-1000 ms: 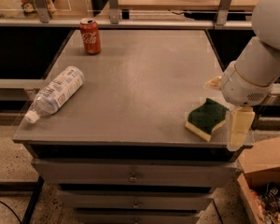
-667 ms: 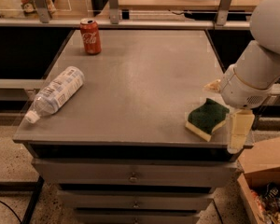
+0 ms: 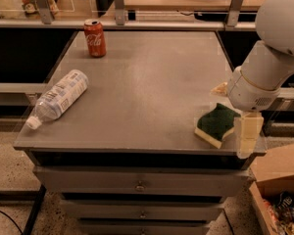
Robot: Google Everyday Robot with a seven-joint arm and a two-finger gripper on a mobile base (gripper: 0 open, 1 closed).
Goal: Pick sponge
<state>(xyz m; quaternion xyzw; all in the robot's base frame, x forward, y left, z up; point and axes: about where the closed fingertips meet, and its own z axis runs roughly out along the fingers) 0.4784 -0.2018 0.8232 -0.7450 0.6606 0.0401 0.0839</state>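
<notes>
1. Grey-topped cabinet [image 3: 152, 82] fills most of the view. It has a flat matte top, w/ 3 drawer fronts [image 3: 88, 180] below, each w/ a small knob at centre.
2. White robot arm [image 3: 272, 58] comes in from the upper R. There is a round joint at the top R corner, and a thick wrist section angles down-left twd the cabinet's front R corner.
3. Cardboard box [image 3: 279, 168] sits on the floor at lower R, just beside the cabinet. It is open, and the small packets inside are too blurred to name.
4. Clear plastic water bottle [image 3: 59, 99] lies on its side near the L edge of the top. Its white cap points twd the front L corner, and a label wraps the body.
5. Gripper [image 3: 232, 117] is at the front R corner, low over the top. It is spread wide w/ nothing in its grasp.
   - 1 pale yellow finger [image 3: 247, 133] hangs at the front edge, just R of the sponge [image 3: 214, 124].
   - The other finger [image 3: 219, 88] peeks out from behind the wrist, on the sponge's far side.
   - Can't tell whether the near finger touches the sponge.
6. The sponge lies flat on the top near the front R corner, between the 2 fingers and partly under the wrist. Its dark green scour side is up, pale yellow foam shows along the front edge, and the outline is wavy.
7. Red Coca-Cola can [image 3: 94, 38] stands upright at the back L of the top, well apart from bottle & sponge.
</notes>
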